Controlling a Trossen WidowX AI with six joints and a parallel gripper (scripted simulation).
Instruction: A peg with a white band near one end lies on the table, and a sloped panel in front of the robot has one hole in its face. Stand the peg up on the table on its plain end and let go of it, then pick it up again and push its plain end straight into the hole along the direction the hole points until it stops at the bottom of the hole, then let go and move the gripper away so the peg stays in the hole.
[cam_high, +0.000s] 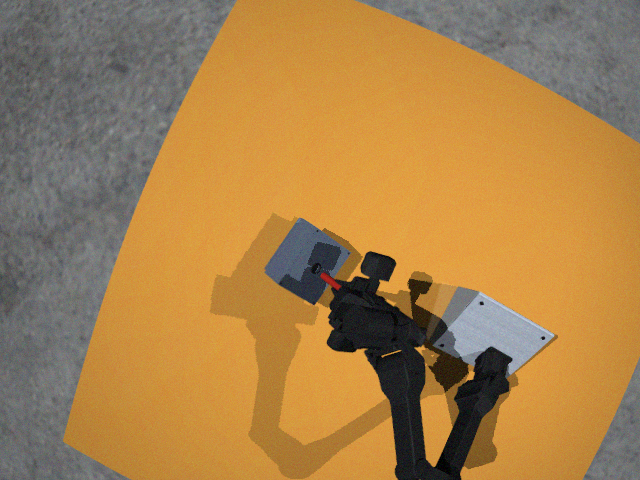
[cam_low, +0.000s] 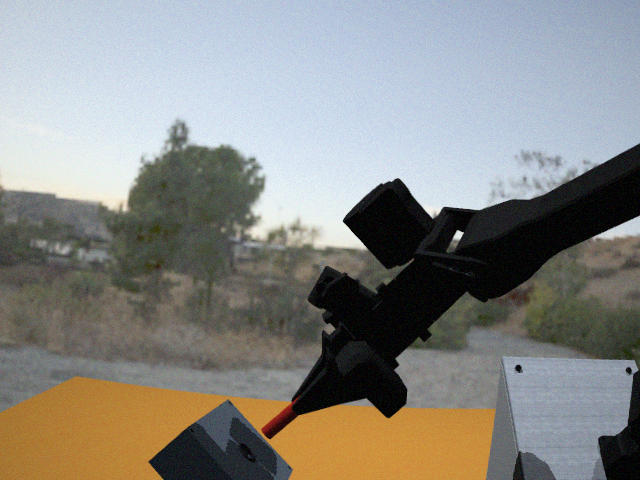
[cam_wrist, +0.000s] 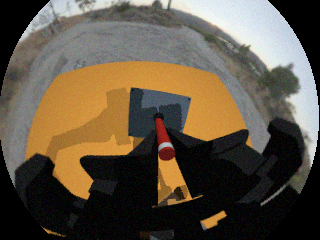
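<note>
My gripper (cam_high: 337, 290) (cam_low: 295, 406) (cam_wrist: 162, 131) is shut on the red peg (cam_high: 330, 281) (cam_low: 279, 420) (cam_wrist: 161, 129). The peg is held off the table at a slant, its plain end pointing down toward the sloped panel. Its white band (cam_wrist: 165, 146) shows at the gripper side in the wrist view. The blue-grey sloped panel (cam_high: 289, 258) (cam_low: 217, 424) (cam_wrist: 170, 98) has one dark hole (cam_high: 316, 268) (cam_low: 247, 452) in its face. In the exterior view a small gap lies between the peg's plain end and the hole; the peg points roughly at the hole.
A larger silver sloped block (cam_high: 509, 322) (cam_low: 568, 400) with small dark dots near its corners stands beside the arm, on the far side from the panel. The orange table (cam_high: 361, 129) (cam_low: 361, 439) carries both blocks, and the arm's shadows fall across table and panel.
</note>
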